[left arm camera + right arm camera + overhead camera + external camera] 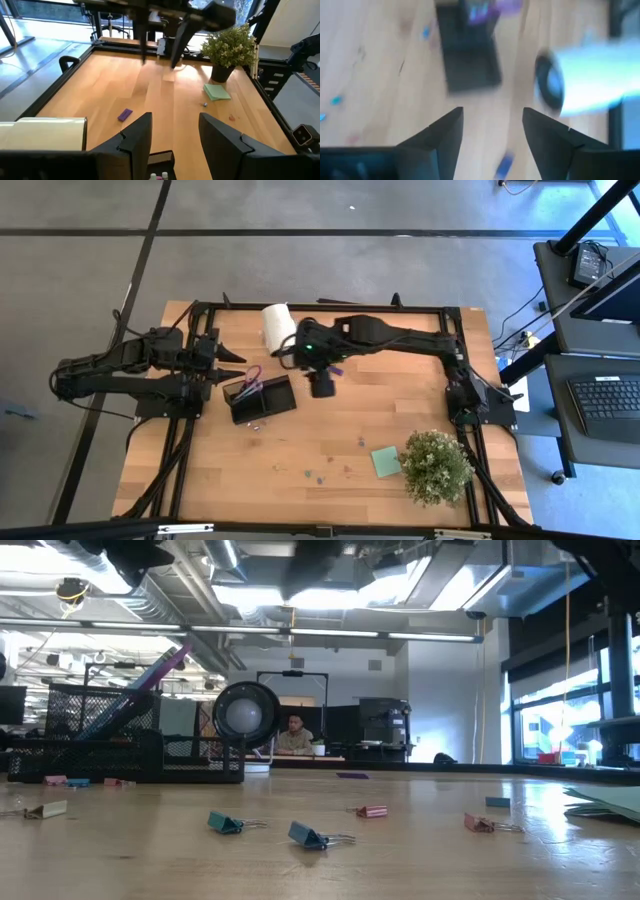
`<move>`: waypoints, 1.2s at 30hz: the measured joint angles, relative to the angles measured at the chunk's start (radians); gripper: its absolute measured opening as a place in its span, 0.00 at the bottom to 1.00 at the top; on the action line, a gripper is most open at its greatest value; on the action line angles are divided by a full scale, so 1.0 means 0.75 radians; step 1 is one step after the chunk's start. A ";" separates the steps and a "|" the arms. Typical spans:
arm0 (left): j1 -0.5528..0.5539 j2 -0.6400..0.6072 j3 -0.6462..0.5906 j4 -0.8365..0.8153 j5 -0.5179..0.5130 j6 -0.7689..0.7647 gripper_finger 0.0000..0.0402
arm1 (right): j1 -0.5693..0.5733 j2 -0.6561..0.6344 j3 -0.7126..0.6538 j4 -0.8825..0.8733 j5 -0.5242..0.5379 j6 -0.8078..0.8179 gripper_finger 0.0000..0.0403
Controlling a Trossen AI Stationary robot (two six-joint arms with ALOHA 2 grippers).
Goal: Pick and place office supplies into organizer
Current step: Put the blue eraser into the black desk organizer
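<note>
Right now your right tool [322,387] hangs just beside the right end of the organizer [262,400], near the white roll [278,326], and the right wrist view shows its fingers spread with nothing between them. A small purple piece [505,164] lies on the desk [330,440] almost under that tool, so I judge the step in hand is either a fresh release or a new pick; the blurred wrist view will not settle which. If you go for that piece, slow the arm first, centre the fingers over it, and come straight down so you do not nudge the roll or the organizer wall. The organizer already holds the purple-handled scissors [252,377], sticking up at a slant, so approach the other compartment from above. Your left tool [238,365] waits at the organizer's left side with its fingers part open and empty; keep it there. Still out on the desk are the sticky-note pad [385,461] beside the plant [436,466] and several small clips [308,835] toward the front edge.
</note>
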 joint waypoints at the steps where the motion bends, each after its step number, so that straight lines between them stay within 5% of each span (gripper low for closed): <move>1: 0.000 0.000 0.000 0.000 0.000 0.000 0.39 | 0.007 -0.014 0.000 -0.073 0.001 0.038 0.52; 7: -0.001 0.001 0.000 -0.003 0.000 0.000 0.39 | 0.041 -0.047 -0.001 -0.287 0.006 0.190 0.52; 16: -0.001 0.001 0.000 -0.092 0.001 -0.054 0.39 | -0.002 -0.049 -0.132 -0.298 0.063 0.259 0.52; 24: -0.001 0.000 -0.001 -0.116 0.000 -0.056 0.39 | -0.098 -0.045 -0.550 -0.023 0.093 0.210 0.52; 36: -0.001 0.000 -0.001 -0.134 0.000 -0.056 0.39 | -0.262 -0.048 -0.898 0.349 0.156 0.163 0.52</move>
